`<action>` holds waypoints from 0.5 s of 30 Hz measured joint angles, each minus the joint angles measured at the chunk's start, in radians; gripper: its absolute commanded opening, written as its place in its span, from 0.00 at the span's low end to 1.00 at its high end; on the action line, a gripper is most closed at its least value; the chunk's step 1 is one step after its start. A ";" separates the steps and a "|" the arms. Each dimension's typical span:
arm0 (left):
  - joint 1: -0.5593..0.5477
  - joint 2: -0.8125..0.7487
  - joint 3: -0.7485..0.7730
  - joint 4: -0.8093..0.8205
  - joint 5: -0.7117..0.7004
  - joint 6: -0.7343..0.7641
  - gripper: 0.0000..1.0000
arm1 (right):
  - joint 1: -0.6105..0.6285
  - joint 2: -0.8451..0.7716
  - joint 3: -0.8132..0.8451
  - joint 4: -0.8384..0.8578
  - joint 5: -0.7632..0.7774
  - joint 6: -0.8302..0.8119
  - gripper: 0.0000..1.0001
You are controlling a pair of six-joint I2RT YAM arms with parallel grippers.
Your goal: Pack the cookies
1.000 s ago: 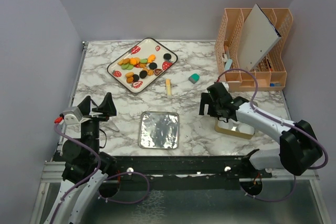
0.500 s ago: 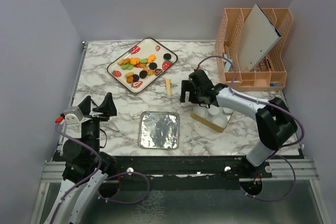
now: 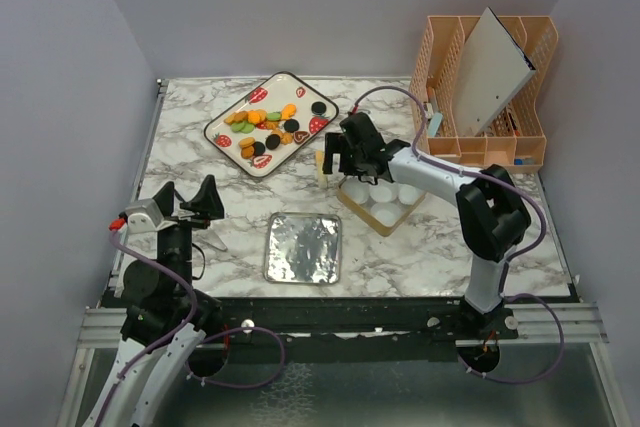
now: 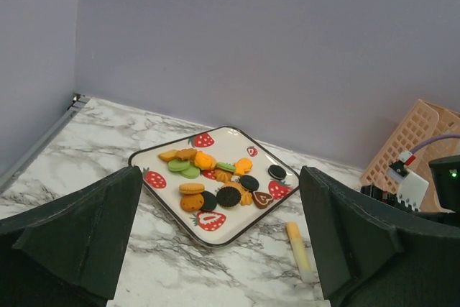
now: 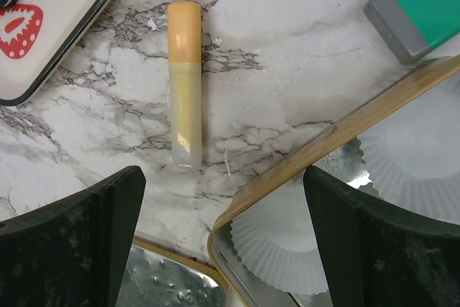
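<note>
Picking not begun: right gripper [image 3: 337,162] and left gripper [image 3: 187,201] gape empty; next, grasp 1 of the cookies [image 3: 268,127].

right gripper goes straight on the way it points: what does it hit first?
Probably bare marble tabletop. The open right gripper aims down between the yellow tube and the corner of the cup box. Its right finger might clip that rim first; depth is unclear.
</note>
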 measured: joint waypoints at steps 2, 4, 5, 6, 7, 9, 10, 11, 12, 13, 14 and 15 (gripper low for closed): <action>0.002 0.011 0.000 0.000 0.000 0.000 0.99 | 0.000 0.017 0.015 0.011 0.000 -0.006 1.00; 0.004 0.021 0.000 0.000 0.000 0.001 0.99 | 0.000 0.027 0.025 0.022 -0.001 -0.011 1.00; 0.006 0.025 0.000 0.000 0.000 0.001 0.99 | 0.000 0.029 0.026 0.026 -0.002 -0.014 1.00; 0.006 0.029 0.000 0.000 0.000 0.002 0.99 | 0.000 0.029 0.026 0.026 -0.004 -0.017 1.00; 0.007 0.036 0.000 0.000 0.000 0.002 0.99 | 0.000 0.027 0.026 0.027 -0.004 -0.020 1.00; 0.007 0.052 0.000 0.001 0.000 0.002 0.99 | 0.000 0.014 0.019 0.034 -0.005 -0.030 1.00; 0.008 0.064 0.000 0.001 -0.001 0.000 0.99 | 0.000 0.000 0.006 0.043 -0.006 -0.036 1.00; 0.008 0.081 0.000 0.001 -0.003 -0.001 0.99 | 0.000 -0.024 -0.012 0.050 -0.006 -0.040 1.00; 0.009 0.107 0.002 -0.003 -0.006 -0.004 0.99 | 0.000 -0.055 -0.038 0.054 -0.008 -0.046 1.00; 0.009 0.137 0.007 -0.008 -0.010 -0.007 0.99 | 0.000 -0.090 -0.066 0.061 -0.008 -0.051 1.00; 0.010 0.170 0.017 -0.019 -0.013 -0.012 0.99 | 0.000 -0.130 -0.099 0.069 -0.008 -0.056 1.00; 0.011 0.203 0.027 -0.025 -0.017 -0.016 0.99 | 0.000 -0.172 -0.134 0.079 -0.009 -0.062 1.00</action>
